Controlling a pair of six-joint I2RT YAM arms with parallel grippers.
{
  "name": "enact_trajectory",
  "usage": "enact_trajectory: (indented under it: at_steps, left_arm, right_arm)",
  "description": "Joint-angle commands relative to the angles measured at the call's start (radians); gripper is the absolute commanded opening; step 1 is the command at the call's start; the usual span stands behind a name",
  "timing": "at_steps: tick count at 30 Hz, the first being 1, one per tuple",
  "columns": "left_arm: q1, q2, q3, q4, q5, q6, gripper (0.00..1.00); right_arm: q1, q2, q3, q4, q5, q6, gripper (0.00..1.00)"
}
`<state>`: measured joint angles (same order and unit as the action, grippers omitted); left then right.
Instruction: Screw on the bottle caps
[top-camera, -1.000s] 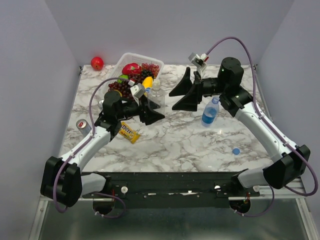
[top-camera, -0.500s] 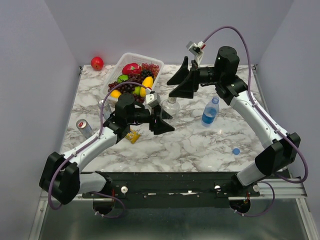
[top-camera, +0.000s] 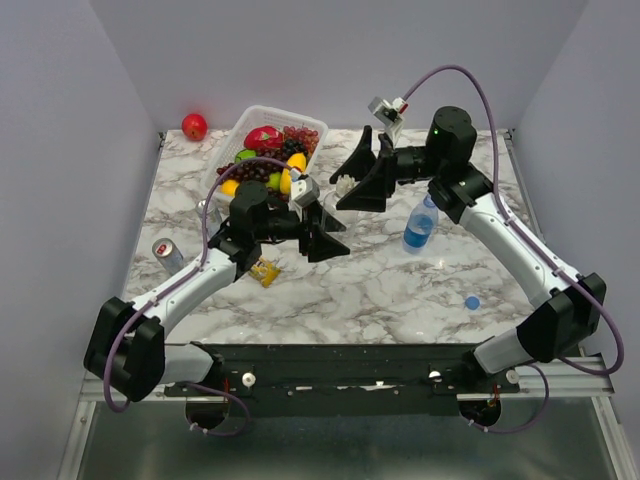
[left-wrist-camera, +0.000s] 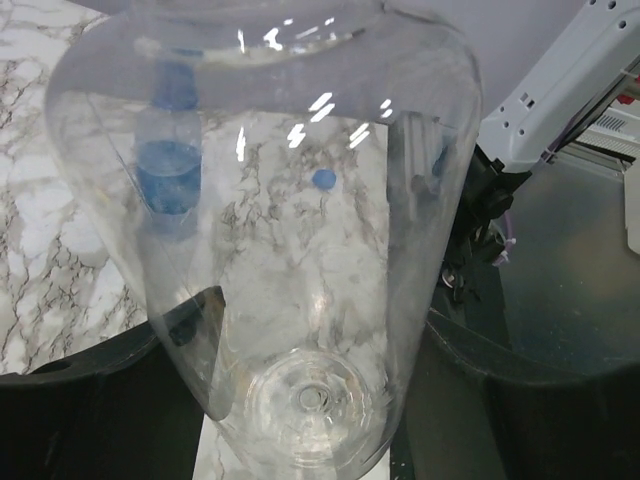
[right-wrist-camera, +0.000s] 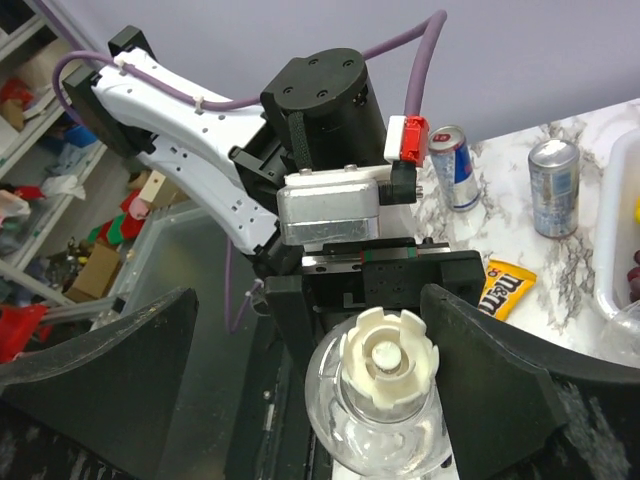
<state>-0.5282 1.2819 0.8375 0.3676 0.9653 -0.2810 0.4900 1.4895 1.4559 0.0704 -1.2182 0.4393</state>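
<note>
My left gripper (top-camera: 325, 230) is shut on a colourless bottle (left-wrist-camera: 300, 250) and holds it off the table, neck pointing towards the right arm. In the left wrist view the bottle fills the frame between the fingers (left-wrist-camera: 110, 400), base farthest from the camera. A pale whitish cap (right-wrist-camera: 388, 362) sits on its neck and also shows in the top view (top-camera: 345, 184). My right gripper (top-camera: 354, 184) is open, one finger on each side of that cap (right-wrist-camera: 90, 390). A blue-tinted bottle (top-camera: 420, 225) stands uncapped at the right. A plain blue cap (top-camera: 471, 301) lies near the front right.
A clear basket of fruit (top-camera: 258, 118) stands at the back left, with a red apple (top-camera: 194, 126) to the left of it. Two silver cans (top-camera: 167, 254) (top-camera: 207, 211) and a yellow candy pack (top-camera: 264, 271) lie beside the left arm.
The left gripper has moved the colourless bottle toward the right arm. The right gripper has stayed almost in place, its open fingers now around the cap.
</note>
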Motion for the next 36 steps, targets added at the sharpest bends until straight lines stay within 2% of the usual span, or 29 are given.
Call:
enact_trajectory:
  at_steps: [1, 9, 13, 14, 16, 17, 18, 19, 20, 21, 22, 23, 24, 25, 26, 27, 30, 32, 36]
  left_arm:
    - [0.088, -0.006, 0.000, 0.077, -0.054, -0.081, 0.00]
    - [0.171, -0.033, -0.034, 0.074, -0.066, -0.087, 0.00]
    - [0.159, -0.050, -0.040, 0.036, -0.007, -0.012, 0.00]
    - [0.137, -0.056, -0.023, -0.005, 0.012, 0.029, 0.00]
    - [0.108, -0.061, 0.001, -0.181, 0.070, 0.213, 0.00]
    - [0.093, -0.068, 0.035, -0.265, 0.076, 0.312, 0.00]
    - [0.058, -0.070, 0.052, -0.436, 0.076, 0.395, 0.00]
    - [0.042, -0.070, 0.069, -0.514, 0.079, 0.555, 0.00]
    - [0.028, -0.066, 0.098, -0.586, 0.075, 0.624, 0.00]
    - [0.005, -0.062, 0.113, -0.708, 0.069, 0.682, 0.00]
    - [-0.003, -0.061, 0.124, -0.751, 0.050, 0.775, 0.00]
    - [-0.010, -0.061, 0.133, -0.781, 0.043, 0.804, 0.00]
    - [-0.016, -0.064, 0.133, -0.811, 0.033, 0.828, 0.00]
    - [-0.018, -0.065, 0.133, -0.817, 0.026, 0.841, 0.00]
    - [-0.018, -0.067, 0.135, -0.831, 0.013, 0.867, 0.00]
    - [-0.018, -0.067, 0.137, -0.840, 0.010, 0.878, 0.00]
    - [-0.018, -0.067, 0.143, -0.864, -0.002, 0.913, 0.00]
    - [-0.018, -0.069, 0.143, -0.868, -0.010, 0.921, 0.00]
    - [-0.018, -0.069, 0.143, -0.871, -0.016, 0.928, 0.00]
  right_arm:
    - [-0.007, -0.064, -0.042, -0.007, -0.021, 0.001, 1.00]
    - [-0.054, -0.147, -0.107, -0.142, 0.006, -0.080, 1.00]
    - [-0.064, -0.181, -0.109, -0.269, 0.103, -0.218, 1.00]
    - [-0.067, -0.181, -0.091, -0.303, 0.124, -0.316, 1.00]
    - [-0.080, -0.158, -0.017, -0.432, 0.187, -0.436, 0.99]
    - [-0.083, -0.143, 0.088, -0.489, 0.195, -0.623, 0.99]
    - [-0.084, -0.127, 0.145, -0.623, 0.194, -0.725, 0.98]
    - [-0.084, -0.095, 0.200, -0.702, 0.169, -0.837, 0.96]
    - [-0.084, -0.080, 0.315, -0.780, 0.157, -1.042, 0.94]
    - [-0.082, -0.066, 0.360, -0.920, 0.154, -1.123, 0.92]
    - [-0.080, -0.045, 0.413, -0.998, 0.155, -1.204, 0.88]
    - [-0.079, -0.005, 0.461, -1.082, 0.157, -1.390, 0.86]
    - [-0.074, 0.017, 0.545, -1.270, 0.163, -1.497, 0.84]
    - [-0.058, 0.031, 0.573, -1.369, 0.192, -1.602, 0.84]
    - [-0.048, 0.052, 0.592, -1.456, 0.206, -1.807, 0.84]
    - [-0.039, 0.052, 0.584, -1.594, 0.223, -1.890, 0.83]
    - [0.010, -0.045, 0.444, -1.594, 0.295, -2.017, 0.83]
    - [0.057, -0.106, 0.283, -1.588, 0.357, -2.132, 0.83]
    - [0.104, -0.178, 0.152, -1.546, 0.379, -2.157, 0.81]
